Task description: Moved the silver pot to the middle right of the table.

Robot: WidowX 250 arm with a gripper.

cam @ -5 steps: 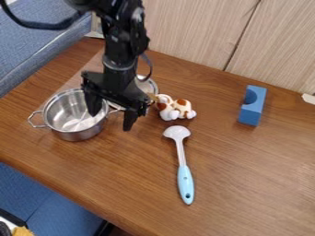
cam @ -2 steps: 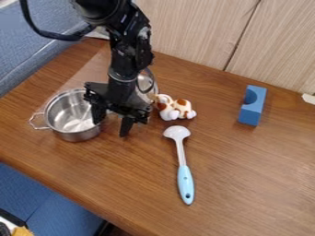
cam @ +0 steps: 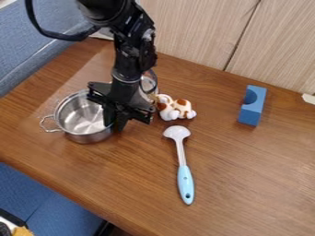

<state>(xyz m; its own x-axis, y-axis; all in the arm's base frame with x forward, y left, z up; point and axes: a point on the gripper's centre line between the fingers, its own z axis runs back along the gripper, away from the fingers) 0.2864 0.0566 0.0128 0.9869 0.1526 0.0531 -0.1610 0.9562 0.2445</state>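
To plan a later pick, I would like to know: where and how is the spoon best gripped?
Probably by the blue handle of the spoon, coming from above and closing across its width. The spoon lies flat, its handle is long and narrow, and it runs away from the toy animal near the white head.

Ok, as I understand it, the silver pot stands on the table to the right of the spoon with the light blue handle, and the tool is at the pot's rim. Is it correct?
Not quite: the camera view shows the silver pot on the table to the left of the spoon with the light blue handle. The tool is at the pot's rim.
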